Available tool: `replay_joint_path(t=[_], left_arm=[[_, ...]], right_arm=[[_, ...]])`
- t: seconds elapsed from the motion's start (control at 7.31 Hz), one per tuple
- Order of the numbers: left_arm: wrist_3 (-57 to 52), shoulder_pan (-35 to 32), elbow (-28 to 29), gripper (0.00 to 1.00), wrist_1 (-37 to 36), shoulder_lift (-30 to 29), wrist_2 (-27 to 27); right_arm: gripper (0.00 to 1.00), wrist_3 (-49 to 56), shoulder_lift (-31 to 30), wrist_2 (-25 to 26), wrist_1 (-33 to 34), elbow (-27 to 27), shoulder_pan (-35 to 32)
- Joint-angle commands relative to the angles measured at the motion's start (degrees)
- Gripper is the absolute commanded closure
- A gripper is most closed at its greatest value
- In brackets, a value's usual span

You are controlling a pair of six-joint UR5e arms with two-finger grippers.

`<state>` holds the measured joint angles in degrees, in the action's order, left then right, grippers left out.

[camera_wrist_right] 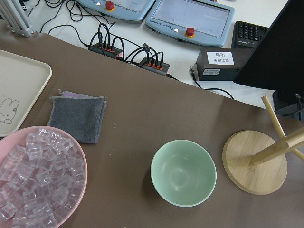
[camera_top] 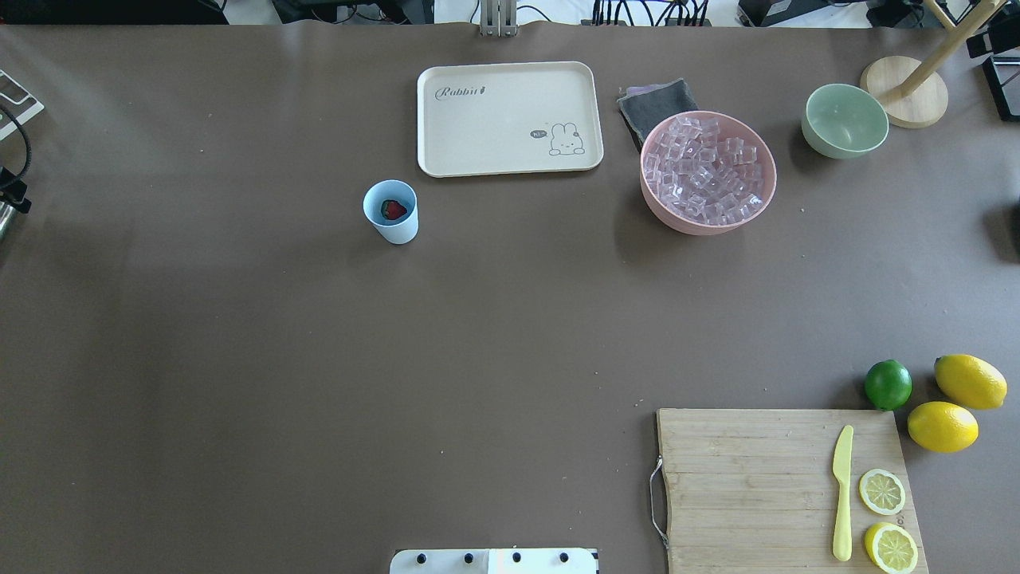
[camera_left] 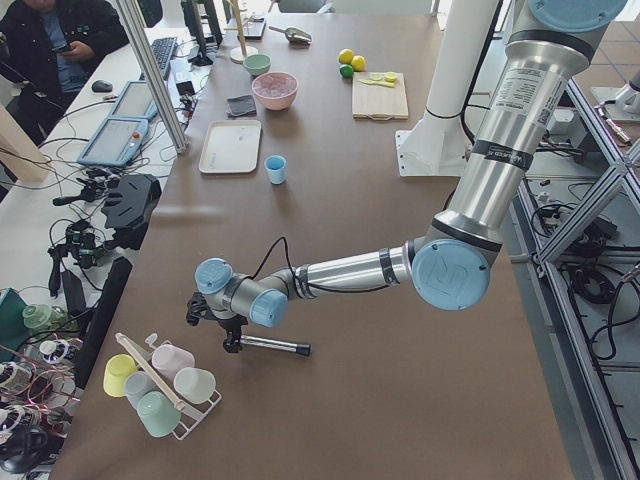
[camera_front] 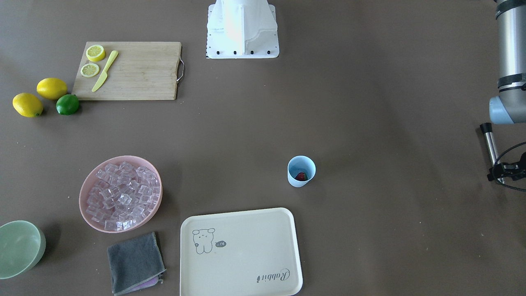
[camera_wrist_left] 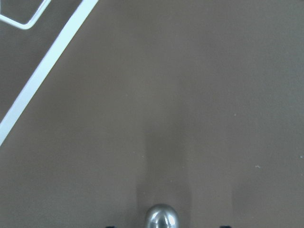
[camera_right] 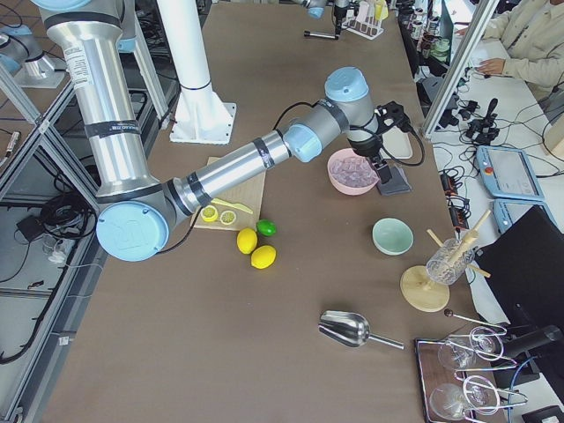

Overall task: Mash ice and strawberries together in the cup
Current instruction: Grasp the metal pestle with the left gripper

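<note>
The pale-blue cup [camera_front: 301,171] stands upright on the brown table with the red strawberry [camera_front: 302,176] lying in its bottom; the overhead view shows the cup [camera_top: 390,211] left of centre. The ice [camera_front: 121,195] is heaped in a pink bowl [camera_front: 84,201], apart from the cup. My left gripper [camera_front: 499,170] is far off at the table's end, still open but closing around a metal muddler rod [camera_front: 491,144], whose rounded end [camera_wrist_left: 161,218] shows in the left wrist view. The right gripper [camera_right: 386,174] hangs high near the pink bowl; it is open.
A cream tray [camera_front: 240,250] lies beside the cup. A grey cloth [camera_front: 133,261] and a green bowl [camera_front: 18,248] sit near the pink bowl. A cutting board [camera_front: 131,70] carries lemon slices and a yellow knife. A rack of cups [camera_left: 160,385] stands by my left gripper.
</note>
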<state>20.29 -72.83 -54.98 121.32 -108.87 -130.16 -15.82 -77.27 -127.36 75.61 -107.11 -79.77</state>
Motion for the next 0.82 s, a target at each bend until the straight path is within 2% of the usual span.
replay_joint_path(t=[0.0,0.14,0.41,0.68], left_arm=[[-0.1,0.2,0.1,0.3,0.1,-0.2,0.7],[-0.1,0.2,0.1,0.49,0.1,-0.3,0.7],[-0.1,0.3,0.1,0.49,0.1,-0.2,0.7],[-0.1,0.4,-0.1,0.87,0.1,-0.3,0.7]], right_arm=[[0.01,0.0,0.3,0.0,0.1,0.1,0.0],[0.01,0.0,0.4,-0.1,0.1,-0.1,0.0],[0.01,0.0,0.4,0.0,0.1,-0.1,0.0],[0.01,0.0,1.2,-0.2,0.4,-0.2,0.0]])
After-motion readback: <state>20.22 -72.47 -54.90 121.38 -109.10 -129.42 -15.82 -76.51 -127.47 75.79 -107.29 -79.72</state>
